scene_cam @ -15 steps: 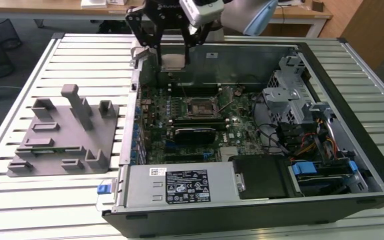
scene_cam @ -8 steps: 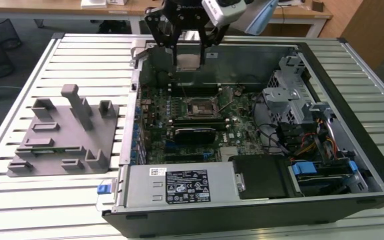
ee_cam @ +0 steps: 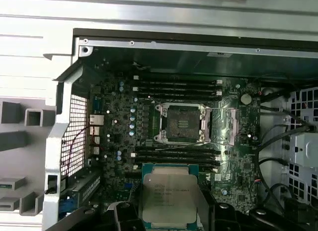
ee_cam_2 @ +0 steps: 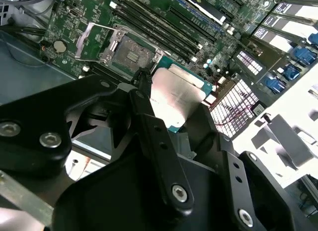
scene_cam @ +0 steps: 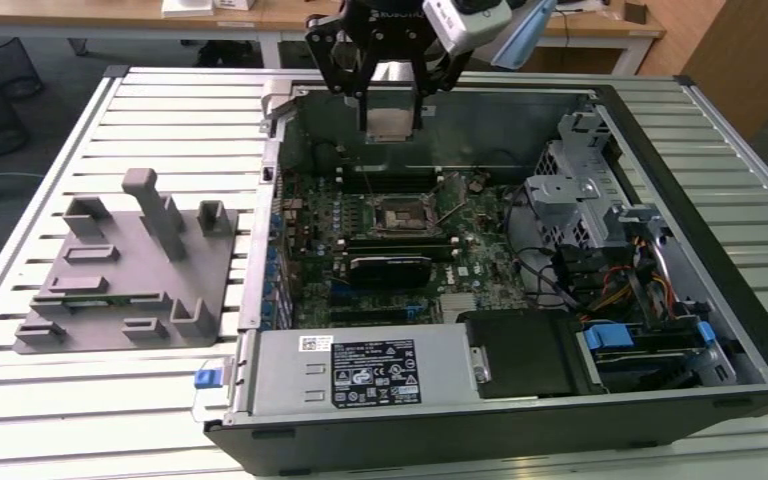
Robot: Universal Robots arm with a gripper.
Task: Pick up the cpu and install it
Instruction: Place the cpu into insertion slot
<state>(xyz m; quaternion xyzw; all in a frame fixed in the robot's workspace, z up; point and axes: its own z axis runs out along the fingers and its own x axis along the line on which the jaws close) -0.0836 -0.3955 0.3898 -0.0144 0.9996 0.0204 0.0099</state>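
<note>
Right, I see my gripper (scene_cam: 392,118) clamped on the cpu (scene_cam: 391,125), holding it in the air above the open case (scene_cam: 744,300); the socket (scene_cam: 400,212) sits uncovered on the board (scene_cam: 480,228) below, apart from the cpu; a grey fixture (scene_cam: 131,270) lies on the desk (scene_cam: 157,110) at the exterior view's left, beside the case.

Open black metal computer case (scene_cam: 724,215) lies on pale slatted metal table (scene_cam: 157,110). Grey plastic fixture (scene_cam: 117,290) sits on same table, beside case at the exterior view's left. Green motherboard (scene_cam: 471,265) lies in case. Dark square metal-framed socket (scene_cam: 399,212) is mid-board, between black memory slot rows (ee_cam: 176,87). Silver box power supply (scene_cam: 357,372) is at case's near edge, grey metal drive cage (scene_cam: 584,190) at the exterior view's right. Black gripper (scene_cam: 394,128) clamps small square silvery cpu (scene_cam: 391,122) above case's far side, behind socket.
</note>
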